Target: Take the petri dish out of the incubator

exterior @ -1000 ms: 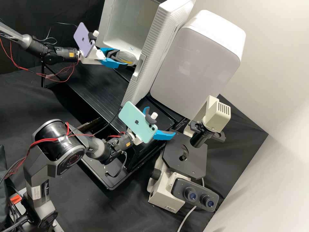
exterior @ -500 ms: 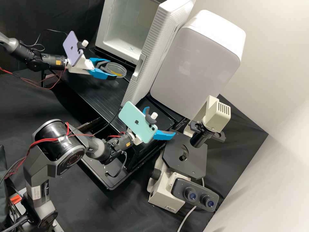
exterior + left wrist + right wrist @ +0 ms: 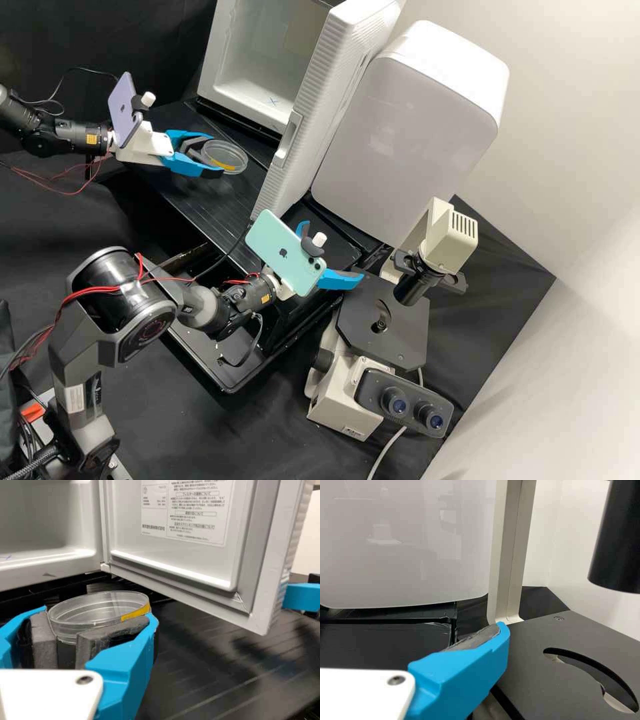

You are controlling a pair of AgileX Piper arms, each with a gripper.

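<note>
**Blue on clear plastic: clamping the petri dish (image 3: 225, 156) outside the incubator (image 3: 263, 60)**

Gripping with the left tool (image 3: 82, 632), fingers closed on the dish and grey foam pads (image 3: 107, 639) pressing its clear wall from both sides. Holding it level, open side up, with a yellow label (image 3: 135, 613) showing on the rim. Hanging over the black ribbed table (image 3: 200, 200), fully clear of the white chamber, just in front of its open mouth and near the swung-open door (image 3: 320, 100). Passing below the door's lower edge in the left wrist view, with the printed sheet on the door's inner face just above.

Carrying a lilac phone (image 3: 125, 108) on the left wrist, just behind the blue fingers.

Hovering with the right tool (image 3: 352, 277) well apart from the dish, low at the near end of the table, beside the microscope (image 3: 340, 393). Reaching just over the edge of the black microscope stage (image 3: 560, 650), with the large white rounded housing (image 3: 413, 120) close ahead and the dark condenser (image 3: 617, 535) above the stage. Giving no way of telling this tool's state, apart or together. Carrying a mint-green phone (image 3: 287, 253) on that wrist.
</note>
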